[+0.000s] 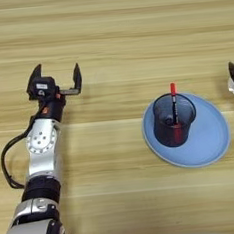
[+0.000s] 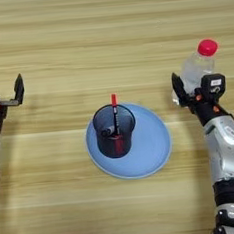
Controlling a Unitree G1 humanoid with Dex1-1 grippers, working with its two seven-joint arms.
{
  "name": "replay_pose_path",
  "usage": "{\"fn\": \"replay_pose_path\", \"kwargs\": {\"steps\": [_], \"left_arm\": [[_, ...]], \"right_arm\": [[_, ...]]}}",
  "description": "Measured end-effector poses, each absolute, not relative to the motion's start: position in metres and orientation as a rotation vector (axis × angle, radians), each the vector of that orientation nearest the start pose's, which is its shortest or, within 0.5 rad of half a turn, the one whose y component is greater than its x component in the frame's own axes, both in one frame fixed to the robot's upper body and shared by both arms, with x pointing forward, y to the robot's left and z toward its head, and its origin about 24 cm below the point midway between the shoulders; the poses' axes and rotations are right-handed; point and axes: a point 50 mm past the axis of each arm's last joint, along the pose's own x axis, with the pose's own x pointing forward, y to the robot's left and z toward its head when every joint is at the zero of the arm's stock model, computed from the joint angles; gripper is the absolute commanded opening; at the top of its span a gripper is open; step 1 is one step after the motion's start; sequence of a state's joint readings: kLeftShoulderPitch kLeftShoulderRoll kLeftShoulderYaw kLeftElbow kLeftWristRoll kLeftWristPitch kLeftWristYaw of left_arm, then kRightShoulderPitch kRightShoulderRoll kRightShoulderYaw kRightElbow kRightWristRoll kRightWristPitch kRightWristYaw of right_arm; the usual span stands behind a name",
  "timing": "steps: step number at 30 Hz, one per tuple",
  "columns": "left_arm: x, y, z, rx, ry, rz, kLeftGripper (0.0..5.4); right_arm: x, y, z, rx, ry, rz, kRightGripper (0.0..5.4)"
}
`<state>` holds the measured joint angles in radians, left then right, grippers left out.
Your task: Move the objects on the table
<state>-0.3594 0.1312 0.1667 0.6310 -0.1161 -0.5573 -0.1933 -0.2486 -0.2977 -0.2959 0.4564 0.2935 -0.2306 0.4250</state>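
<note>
A clear water bottle (image 2: 196, 68) with a red cap (image 2: 207, 47) is held up at the right of the table (image 2: 107, 34). My right gripper (image 2: 196, 86) is at its lower part, closed on it, with one black finger (image 2: 177, 90) against the bottle's left side; the other finger is hidden behind the wrist. A dark translucent cup (image 1: 174, 119) stands on the left part of a round light-blue plate (image 1: 209, 138). A red-tipped pen (image 1: 174, 100) stands inside the cup. My left gripper (image 1: 56, 76) is far left, open and holding nothing.
The wooden table fills both views. The left forearm (image 1: 41, 145) lies along the left side, with a black cable looping beside it. The right forearm (image 2: 225, 149) comes up the right side.
</note>
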Motion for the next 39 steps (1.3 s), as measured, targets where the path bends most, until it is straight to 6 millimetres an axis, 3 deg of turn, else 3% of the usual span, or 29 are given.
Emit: {"fn": "replay_pose_path", "kwargs": {"steps": [14, 38, 39], "left_arm": [[0.309, 0.190, 0.054, 0.017, -0.297, -0.058, 5.40], [0.309, 0.190, 0.054, 0.017, -0.299, -0.061, 5.40], [0.309, 0.190, 0.054, 0.017, -0.299, -0.061, 5.40]], "right_arm": [[0.286, -0.255, 0.028, 0.021, -0.058, 0.018, 3.13], [0.289, -0.252, 0.027, 0.005, -0.067, 0.029, 3.13], [0.289, -0.252, 0.027, 0.005, -0.067, 0.029, 3.42]]}}
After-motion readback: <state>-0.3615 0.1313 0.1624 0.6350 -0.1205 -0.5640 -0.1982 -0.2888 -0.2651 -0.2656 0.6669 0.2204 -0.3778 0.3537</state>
